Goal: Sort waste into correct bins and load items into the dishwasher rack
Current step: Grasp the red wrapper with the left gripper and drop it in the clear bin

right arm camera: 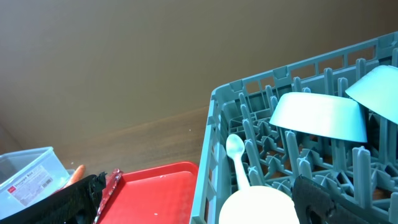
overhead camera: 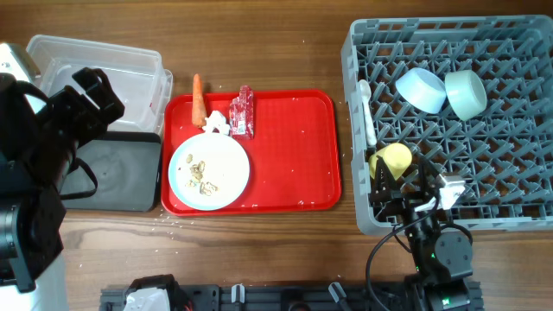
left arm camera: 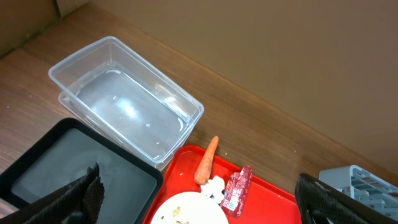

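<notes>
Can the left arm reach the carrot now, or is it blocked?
Probably yes. The carrot lies uncovered across the edge of the red tray, nothing above it, and the left jaws stand open nearby.

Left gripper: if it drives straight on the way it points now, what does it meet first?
Likely the carrot and crumpled tissue at the red tray's back edge; depth is unclear.

The left arm (overhead camera: 34, 173) rises at the far left, bent forward, its left gripper (left arm camera: 198, 186) angled down with jaws spread wide — dark fingers (left arm camera: 74, 199) at each lower corner. The right arm (overhead camera: 441, 255) sits low, the right gripper (right arm camera: 198, 186) likewise gaping.
</notes>
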### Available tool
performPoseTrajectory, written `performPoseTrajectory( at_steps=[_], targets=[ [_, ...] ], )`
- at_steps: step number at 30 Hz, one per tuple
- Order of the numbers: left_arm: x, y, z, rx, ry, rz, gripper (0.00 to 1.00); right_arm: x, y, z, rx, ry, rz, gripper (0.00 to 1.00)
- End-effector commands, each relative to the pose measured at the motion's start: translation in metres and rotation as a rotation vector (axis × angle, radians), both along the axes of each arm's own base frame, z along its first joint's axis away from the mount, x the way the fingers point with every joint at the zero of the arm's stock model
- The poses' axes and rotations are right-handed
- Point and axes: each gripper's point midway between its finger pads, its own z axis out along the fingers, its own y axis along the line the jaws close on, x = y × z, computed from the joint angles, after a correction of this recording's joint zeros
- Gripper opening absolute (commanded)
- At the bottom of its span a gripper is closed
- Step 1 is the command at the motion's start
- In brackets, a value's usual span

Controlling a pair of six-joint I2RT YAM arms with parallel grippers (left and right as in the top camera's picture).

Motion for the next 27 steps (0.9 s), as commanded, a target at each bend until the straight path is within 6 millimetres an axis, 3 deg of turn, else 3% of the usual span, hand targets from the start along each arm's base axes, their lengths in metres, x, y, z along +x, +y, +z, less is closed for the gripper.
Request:
performPoseTrajectory(
  at_steps=[1,3,5,6,7,8,10,11,13,14,15,16,17,19,20,22,24,27],
  targets=[
    [-0.002,0.004,0.002,0.01,-0.006,0.019,1.0,-0.001,0.001,0.001,0.013,-0.007,0.01,1.0],
    [-0.001,0.002,0.002,-0.012,-0.012,0.015,1.0,-0.001,0.001,0.001,0.013,-0.007,0.01,1.0],
    [0.008,-0.033,0.011,-0.199,-0.067,-0.111,1.0,-0.001,0.001,0.001,0.012,-0.007,0.01,1.0],
    [0.014,-0.04,0.015,-0.255,-0.091,-0.129,1.0,-0.001,0.001,0.001,0.012,-0.007,0.01,1.0],
    [0.03,-0.058,0.018,-0.342,-0.101,-0.197,1.0,-0.001,0.001,0.001,0.013,-0.007,0.01,1.0],
    [0.046,-0.074,0.006,-0.366,-0.055,-0.256,1.0,-0.001,0.001,0.001,0.013,-0.007,0.01,1.0],
    [0.08,-0.108,-0.043,-0.346,0.111,-0.351,1.0,-0.001,0.001,0.001,0.013,-0.007,0.01,1.0],
    [0.102,-0.136,-0.088,-0.312,0.246,-0.418,0.98,-0.001,0.001,0.001,0.013,-0.007,0.01,1.0],
    [0.126,-0.173,-0.153,-0.252,0.412,-0.523,0.94,-0.001,0.001,0.001,0.013,-0.007,0.01,1.0],
    [0.134,-0.185,-0.181,-0.24,0.473,-0.531,0.94,-0.001,0.001,0.001,0.012,-0.007,0.01,1.0],
    [0.148,-0.2,-0.228,-0.192,0.558,-0.527,0.92,-0.001,0.001,0.001,0.013,-0.007,0.01,1.0],
    [0.156,-0.203,-0.255,-0.144,0.597,-0.508,0.83,-0.001,0.001,0.001,0.013,-0.007,0.01,1.0],
    [0.165,-0.208,-0.288,-0.087,0.633,-0.489,0.82,-0.001,0.001,0.001,0.013,-0.007,0.01,1.0],
    [0.17,-0.209,-0.322,-0.021,0.679,-0.464,0.82,-0.001,0.001,0.001,0.012,-0.007,0.01,1.0],
    [0.17,-0.214,-0.351,0.009,0.724,-0.463,0.82,-0.001,0.001,0.001,0.013,-0.007,0.01,1.0],
    [0.167,-0.208,-0.385,0.075,0.788,-0.432,0.76,-0.001,0.001,0.001,0.013,-0.007,0.01,1.0],
    [0.166,-0.206,-0.399,0.085,0.812,-0.426,0.75,-0.001,0.001,0.001,0.013,-0.007,0.01,1.0],
    [0.172,-0.208,-0.405,0.083,0.796,-0.427,0.5,-0.001,0.001,0.001,0.013,-0.007,0.01,1.0]
  ],
)
